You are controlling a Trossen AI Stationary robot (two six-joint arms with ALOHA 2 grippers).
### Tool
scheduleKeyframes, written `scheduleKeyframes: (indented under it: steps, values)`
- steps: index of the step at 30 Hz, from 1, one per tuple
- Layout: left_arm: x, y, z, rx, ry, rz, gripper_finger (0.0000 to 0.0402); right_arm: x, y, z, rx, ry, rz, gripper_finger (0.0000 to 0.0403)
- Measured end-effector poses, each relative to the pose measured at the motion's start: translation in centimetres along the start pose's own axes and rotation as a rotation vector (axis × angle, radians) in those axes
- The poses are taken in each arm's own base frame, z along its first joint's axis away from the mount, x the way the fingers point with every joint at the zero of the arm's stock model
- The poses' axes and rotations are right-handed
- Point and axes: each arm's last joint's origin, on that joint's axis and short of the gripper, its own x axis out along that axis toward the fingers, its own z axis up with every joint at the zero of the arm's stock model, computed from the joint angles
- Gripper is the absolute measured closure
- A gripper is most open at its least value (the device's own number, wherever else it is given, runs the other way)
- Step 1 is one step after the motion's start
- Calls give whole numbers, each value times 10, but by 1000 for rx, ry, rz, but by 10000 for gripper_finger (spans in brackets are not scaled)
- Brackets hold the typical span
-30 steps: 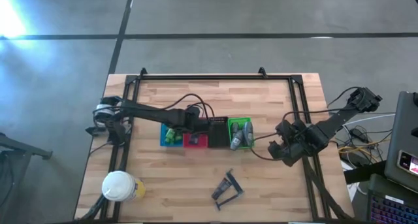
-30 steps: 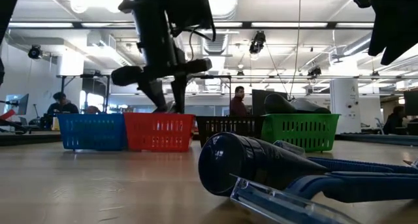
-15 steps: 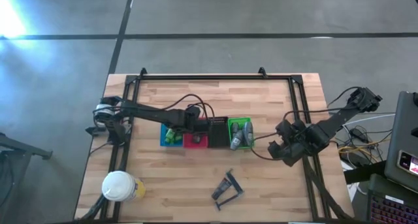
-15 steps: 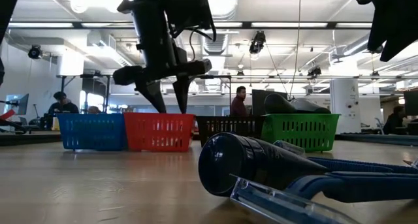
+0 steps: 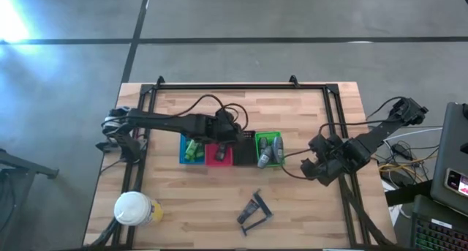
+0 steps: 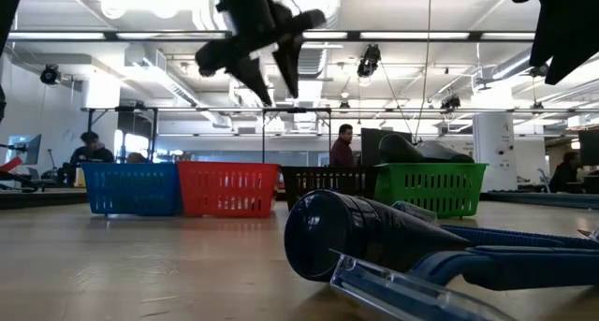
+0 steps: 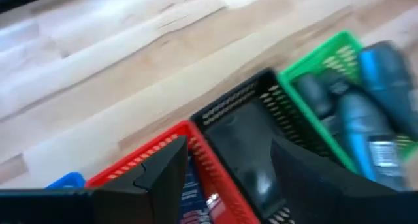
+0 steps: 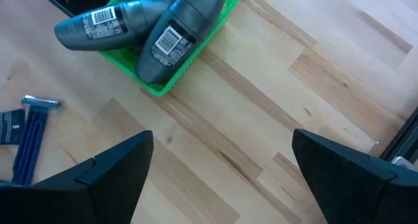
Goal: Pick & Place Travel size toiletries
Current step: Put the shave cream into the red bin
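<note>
Lifted clear of the red basket (image 5: 217,155), the left gripper (image 5: 232,133) hangs released above the row, so next comes fetching the razors (image 5: 254,210) lying on the surface (image 5: 307,207), while the right gripper (image 5: 316,170) waits wide open beside the green basket (image 5: 268,137).

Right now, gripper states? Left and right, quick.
Left gripper: open, empty, above the red basket.
Right gripper: open, empty, at the table's right edge.

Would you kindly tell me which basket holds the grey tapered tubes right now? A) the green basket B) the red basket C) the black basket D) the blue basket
A: the grey tapered tubes lie in the green basket, the last in the row, as the right wrist view and the high view both show.
</note>
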Motion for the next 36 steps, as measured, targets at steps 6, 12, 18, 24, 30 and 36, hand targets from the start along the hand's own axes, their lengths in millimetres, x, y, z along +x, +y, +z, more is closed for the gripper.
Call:
scheduleKeyframes:
  steps: [6,12,18,24,30,36]
  values:
    - [-22,-18,1,67,8,-131,177,0,0,0,-43,-1,4,39]
    - [-39,-49,-30,231,32,-382,177,-1,1,-2,-74,0,14,39]
    - [-50,-68,-69,298,10,-521,177,-6,10,-9,-188,-4,110,39]
    - [-45,-80,-101,237,45,-573,177,-11,13,-18,-222,0,160,39]
    - [-30,-96,-137,167,153,-553,177,-15,13,-25,-202,9,177,39]
    - [-22,-125,-161,240,218,-593,177,-17,12,-31,-188,15,187,39]
